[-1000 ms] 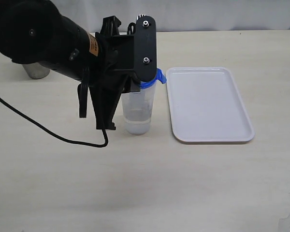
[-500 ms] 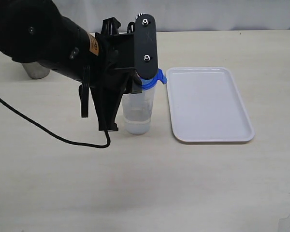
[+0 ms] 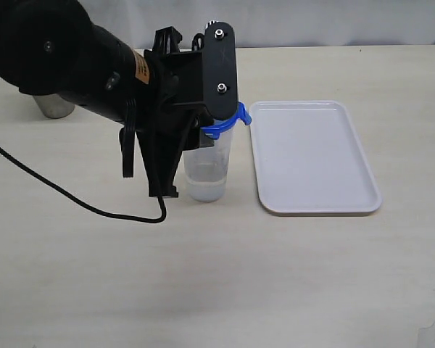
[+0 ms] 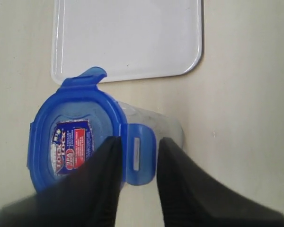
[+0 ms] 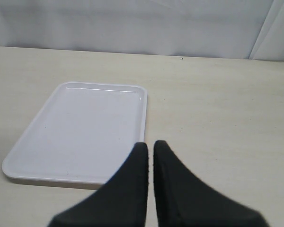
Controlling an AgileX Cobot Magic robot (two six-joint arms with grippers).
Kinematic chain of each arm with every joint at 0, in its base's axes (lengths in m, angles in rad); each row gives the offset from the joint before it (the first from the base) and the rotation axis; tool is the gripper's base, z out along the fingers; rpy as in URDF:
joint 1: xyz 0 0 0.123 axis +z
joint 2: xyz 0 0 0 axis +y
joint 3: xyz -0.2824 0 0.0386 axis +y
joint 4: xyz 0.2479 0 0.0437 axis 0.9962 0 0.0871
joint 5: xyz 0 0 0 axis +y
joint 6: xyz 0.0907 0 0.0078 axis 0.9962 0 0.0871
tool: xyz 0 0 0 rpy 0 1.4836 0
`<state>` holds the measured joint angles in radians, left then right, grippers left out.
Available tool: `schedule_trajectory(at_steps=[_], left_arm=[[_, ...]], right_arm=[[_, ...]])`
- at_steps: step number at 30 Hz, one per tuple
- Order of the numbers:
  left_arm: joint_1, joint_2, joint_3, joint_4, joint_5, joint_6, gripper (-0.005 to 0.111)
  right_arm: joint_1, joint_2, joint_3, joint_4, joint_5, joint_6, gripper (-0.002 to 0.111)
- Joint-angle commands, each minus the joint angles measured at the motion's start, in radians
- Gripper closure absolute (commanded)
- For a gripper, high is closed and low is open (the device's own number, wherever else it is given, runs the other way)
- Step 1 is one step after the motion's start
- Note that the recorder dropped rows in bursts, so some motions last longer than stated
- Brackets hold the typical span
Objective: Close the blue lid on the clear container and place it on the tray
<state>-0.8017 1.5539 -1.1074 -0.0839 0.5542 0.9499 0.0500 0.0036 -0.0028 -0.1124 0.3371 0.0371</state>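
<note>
My left pincer [image 4: 139, 142] is parted, fingers astride one snap tab of the small blue plastic lid [image 4: 75, 111]; can't tell if they touch it. Lid sits atop the tall clear plastic container [image 3: 206, 163], which stands just beside the flat white plastic tray [image 3: 315, 156], not on it. In ext. view my arm hides most of the lid. Right pincer [image 5: 150, 146] is clenched & empty, near the tray.

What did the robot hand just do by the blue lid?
The left gripper spread its jaws a little, either side of a tab of the blue lid. The clear container, the tray and the shut right gripper stayed put.
</note>
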Motion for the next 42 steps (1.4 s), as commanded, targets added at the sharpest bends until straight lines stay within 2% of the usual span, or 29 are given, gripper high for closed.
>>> schedule_trajectory(at_steps=[1,5,7,9,12,16,19,27,33,35,38,42], left_arm=[[-0.002,0.005,0.000,-0.006,-0.004,-0.005,0.076],[-0.002,0.005,0.000,-0.006,0.013,-0.005,0.075],[-0.002,0.005,0.000,-0.004,0.013,-0.005,0.063],[-0.002,0.005,0.000,-0.004,0.013,-0.005,0.041],[-0.002,0.005,0.000,-0.004,0.027,-0.005,0.035],[-0.002,-0.008,0.000,0.061,0.052,-0.060,0.035],[-0.002,-0.033,0.000,0.205,0.072,-0.183,0.035],[-0.002,-0.053,0.000,0.434,0.177,-0.441,0.036],[0.004,-0.053,0.000,0.680,0.228,-0.843,0.036],[0.026,-0.053,0.000,0.700,0.233,-0.956,0.040],[0.086,-0.056,0.029,0.697,0.194,-0.990,0.054],[0.199,-0.057,0.110,0.695,-0.009,-1.057,0.069]], right_arm=[[-0.003,-0.004,0.003,0.003,0.002,0.001,0.104],[-0.003,-0.004,0.003,0.003,0.002,0.001,0.104],[-0.003,-0.004,0.003,0.003,0.002,0.001,0.104],[-0.003,-0.004,0.003,0.003,0.002,0.001,0.104],[-0.003,-0.004,0.003,0.003,0.002,0.001,0.104],[-0.003,-0.004,0.003,0.003,0.002,0.001,0.104],[-0.003,-0.004,0.003,0.003,0.002,0.001,0.104],[-0.003,-0.004,0.003,0.003,0.002,0.001,0.104],[-0.003,-0.004,0.003,0.003,0.002,0.001,0.104],[-0.003,-0.004,0.003,0.003,0.002,0.001,0.104],[-0.003,-0.004,0.003,0.003,0.002,0.001,0.104],[-0.003,-0.004,0.003,0.003,0.002,0.001,0.104]])
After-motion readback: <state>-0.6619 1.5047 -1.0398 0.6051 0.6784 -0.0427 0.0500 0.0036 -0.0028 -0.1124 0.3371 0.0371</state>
